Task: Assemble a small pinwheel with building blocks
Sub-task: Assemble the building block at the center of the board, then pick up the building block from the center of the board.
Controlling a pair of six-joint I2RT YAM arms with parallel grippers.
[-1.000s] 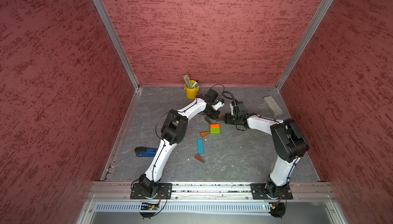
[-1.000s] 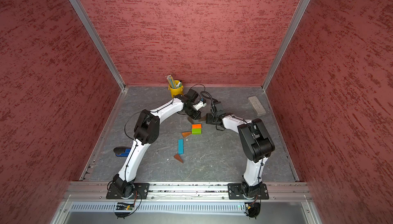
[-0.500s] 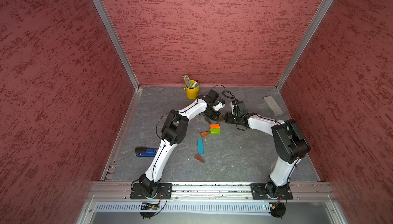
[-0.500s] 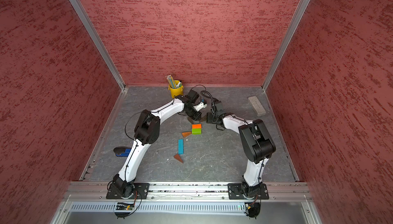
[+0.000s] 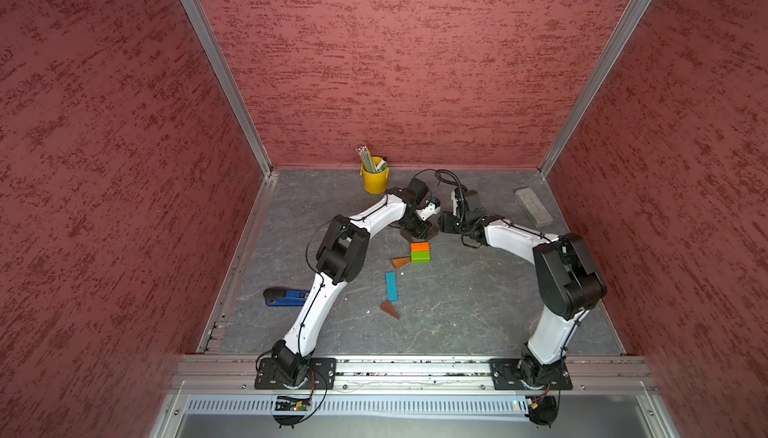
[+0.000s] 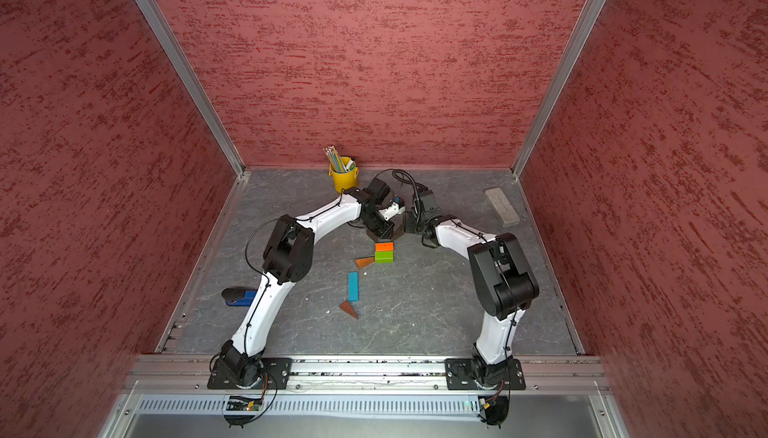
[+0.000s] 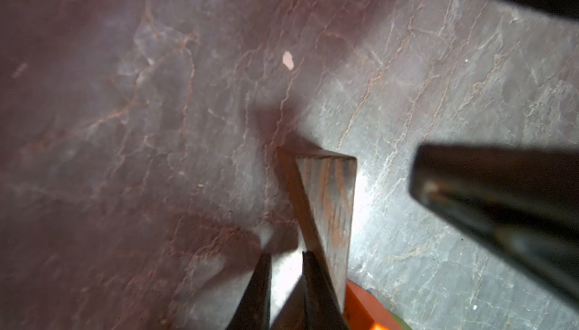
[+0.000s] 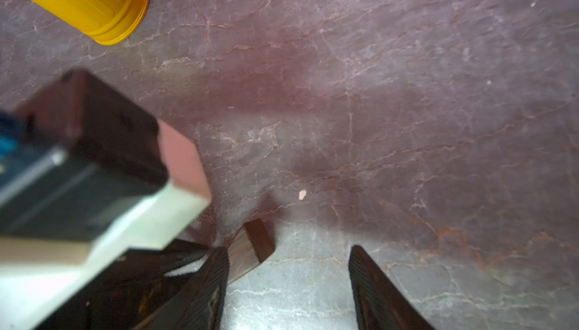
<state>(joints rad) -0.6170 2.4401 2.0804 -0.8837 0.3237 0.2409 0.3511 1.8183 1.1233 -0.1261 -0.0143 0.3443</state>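
Pinwheel (image 5: pixel 420 251), entry one: location?
— Mid-table (image 5: pixel 478 315), just in front of both grippers. Centre only: orange block (image 5: pixel 419 246) and green block (image 5: pixel 420 257), long edges flush, green nearer the arm bases.

Loose building blocks?
— One reddish wedge (image 5: pixel 400 262), tip just beside the green block's end on the left arm's side. Blue bar (image 5: pixel 391 286), apart from the centre, lying lengthwise toward the bases. Second reddish wedge (image 5: pixel 390 309), just beside the bar's near end. Two dark wedges (image 7: pixel 327 200), flat on the table just beyond the orange block.

Grippers?
— Left gripper (image 7: pixel 285 258): fingers pressed almost together, part of one dark wedge showing between them. One finger runs right alongside the other dark wedge's long edge; contact cannot be told. Right gripper (image 8: pixel 288 250): fingers spread, bare table between them, that same wedge's end just beside one fingertip.

Room to move?
— Wide open floor on the right arm's side of the centre and toward the bases. Well apart from the blocks: yellow pencil cup (image 5: pixel 375 180) at the table's back edge, grey eraser block (image 5: pixel 533 206) far back on the right arm's side, blue stapler (image 5: pixel 286 296) near the table's edge on the left arm's side.
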